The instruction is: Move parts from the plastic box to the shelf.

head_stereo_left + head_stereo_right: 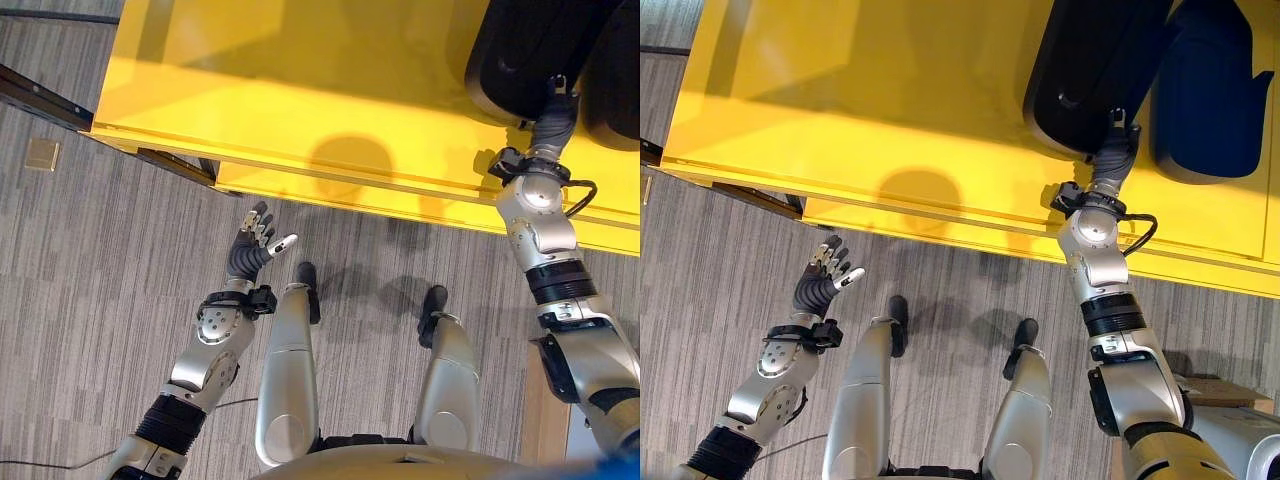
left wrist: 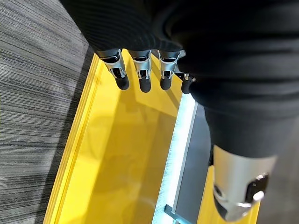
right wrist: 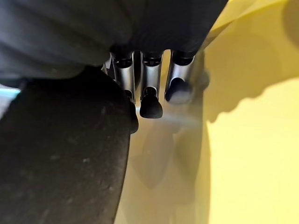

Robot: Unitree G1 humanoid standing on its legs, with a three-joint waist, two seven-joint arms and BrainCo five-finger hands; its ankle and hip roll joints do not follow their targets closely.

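**Scene at the reach.** The black part (image 1: 1090,70), a large rounded piece, lies on the yellow surface (image 1: 300,90) directly ahead of the right hand (image 1: 1118,150). A second dark part (image 1: 1210,90) lies just beside it, on the outer side of that hand. The right hand has its dark cover against the near edge of the black part. It is closed, but whether it grips the part or merely rests against it cannot be told. In the right wrist view the part's dark bulk sits hard against the hand, with bare yellow on its other side. Whether this yellow surface belongs to the box or to the shelf cannot be told either.

**Idle side.** The left hand (image 1: 250,250) hangs over the grey carpet floor (image 1: 100,280), well short of the yellow edge. It is spread and relaxed, with its fingers (image 2: 142,74) straight and nothing between them.

**Doing the step well (judgement).**
- The part looks broad and smooth, so a hold taken only at its rim would probably let it tip or slide.
- The right hand should get well round the edge before any lift.
- The lift should go straight up, clear of the neighbouring dark part, so the two do not drag together.
- If the part proves too wide for one hand, the free left hand would have to reach across to come in under its near side.
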